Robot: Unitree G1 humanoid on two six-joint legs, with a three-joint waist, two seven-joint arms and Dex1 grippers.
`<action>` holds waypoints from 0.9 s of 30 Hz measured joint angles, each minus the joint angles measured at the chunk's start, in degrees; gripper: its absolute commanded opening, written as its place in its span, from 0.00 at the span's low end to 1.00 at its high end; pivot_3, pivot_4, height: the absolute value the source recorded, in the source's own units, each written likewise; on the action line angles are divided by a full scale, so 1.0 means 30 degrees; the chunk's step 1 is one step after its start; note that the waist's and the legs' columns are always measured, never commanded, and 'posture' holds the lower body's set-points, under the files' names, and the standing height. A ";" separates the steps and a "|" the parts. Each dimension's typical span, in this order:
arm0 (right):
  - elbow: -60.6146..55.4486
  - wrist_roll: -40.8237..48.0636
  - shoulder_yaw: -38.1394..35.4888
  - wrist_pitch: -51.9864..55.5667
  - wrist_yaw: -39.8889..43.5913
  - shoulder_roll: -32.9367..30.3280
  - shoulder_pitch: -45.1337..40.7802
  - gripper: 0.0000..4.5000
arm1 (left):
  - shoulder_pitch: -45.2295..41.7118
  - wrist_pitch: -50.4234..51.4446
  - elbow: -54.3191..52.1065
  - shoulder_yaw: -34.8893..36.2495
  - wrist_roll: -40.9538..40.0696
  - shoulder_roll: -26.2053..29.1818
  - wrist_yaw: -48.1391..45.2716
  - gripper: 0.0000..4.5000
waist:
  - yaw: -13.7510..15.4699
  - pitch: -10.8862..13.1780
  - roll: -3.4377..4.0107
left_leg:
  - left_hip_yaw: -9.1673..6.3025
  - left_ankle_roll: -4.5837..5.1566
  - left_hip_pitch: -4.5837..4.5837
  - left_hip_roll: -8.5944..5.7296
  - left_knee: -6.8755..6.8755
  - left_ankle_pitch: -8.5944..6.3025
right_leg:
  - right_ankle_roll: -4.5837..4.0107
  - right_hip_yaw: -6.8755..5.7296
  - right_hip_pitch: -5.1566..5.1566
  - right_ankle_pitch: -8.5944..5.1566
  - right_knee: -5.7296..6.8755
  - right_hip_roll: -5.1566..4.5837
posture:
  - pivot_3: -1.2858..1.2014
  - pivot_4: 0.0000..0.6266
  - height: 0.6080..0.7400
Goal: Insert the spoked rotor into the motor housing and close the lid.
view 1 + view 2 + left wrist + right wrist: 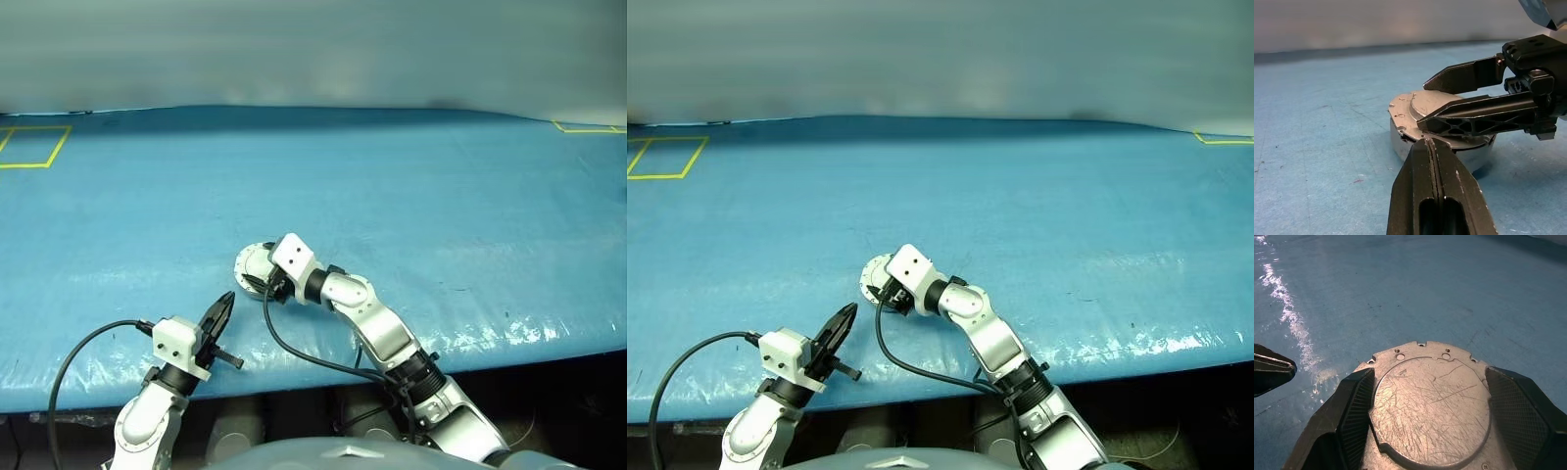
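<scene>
Right wrist view: right gripper (pixel 1425 431) spread wide, straddling the closed lid (pixel 1432 401).
Fingers flank the lid's raised disc, contact unclear. Lid lies flat on the motor housing (pixel 1400 147), directly between the jaws on the blue table (pixel 441 196). Left gripper (pixel 223 315) is pinched closed and empty, near, pointing at the housing.
</scene>
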 measured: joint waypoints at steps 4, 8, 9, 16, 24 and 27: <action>-0.0063 0.0003 -0.0009 0.0371 0.0123 -0.0001 -0.0050 0.73 | 0.0003 0.0032 0.0000 -0.0009 -0.0002 0.0039 -0.0012 0.00 | 0.0001 -0.0006 -0.0005 | 0.0001 0.0000 0.0012 0.0000 0.0000 0.0000 | 0.0001 0.0002 0.0001 -0.0001 -0.0001 0.0000 | 0.52 0.24 1.00; -0.0136 0.0208 -0.0105 0.0937 0.0497 0.0007 -0.0183 0.73 | 0.0004 0.0031 0.0001 -0.0008 -0.0013 0.0067 -0.0036 0.00 | 0.0002 -0.0011 -0.0012 | 0.0002 0.0000 0.0016 0.0000 0.0000 0.0000 | 0.0000 0.0002 0.0003 0.0000 -0.0001 -0.0001 | 0.52 0.24 1.00; -0.0186 0.0245 -0.0126 0.1056 0.0537 0.0009 -0.0204 0.89 | 0.0006 0.0030 0.0001 -0.0006 -0.0019 0.0068 -0.0045 0.00 | 0.0003 -0.0013 -0.0013 | 0.0001 0.0000 0.0015 0.0000 -0.0001 0.0000 | -0.0002 0.0002 0.0003 0.0001 -0.0001 -0.0001 | 0.52 0.24 1.00; -0.0219 0.0279 -0.0158 0.1269 0.0440 0.0163 -0.0170 0.99 | -0.0095 -0.0008 0.0535 0.0004 -0.0026 0.0082 -0.0215 0.00 | -0.0008 -0.0015 -0.0013 | 0.0010 0.0000 0.0016 0.0006 -0.0006 0.0000 | -0.0014 0.0002 0.0000 0.0009 0.0000 0.0006 | 0.52 0.24 1.00; -0.0220 0.0381 -0.0255 0.1286 0.0409 0.0230 -0.0090 0.72 | -0.0103 -0.0048 0.0587 0.0015 -0.0031 0.0086 -0.0417 0.00 | -0.0008 -0.0015 -0.0013 | 0.0019 -0.0001 0.0016 0.0010 -0.0007 0.0000 | -0.0014 0.0007 0.0001 0.0009 -0.0001 0.0005 | 0.52 0.24 1.00; -0.0226 0.0430 -0.0266 0.1343 0.0411 0.0238 -0.0092 0.72 | -0.0097 -0.0053 0.0591 0.0019 -0.0035 0.0080 -0.0421 0.00 | -0.0008 -0.0015 -0.0013 | 0.0019 0.0000 0.0017 0.0010 -0.0007 0.0000 | -0.0014 0.0007 0.0000 0.0010 0.0000 0.0005 | 0.52 0.24 1.00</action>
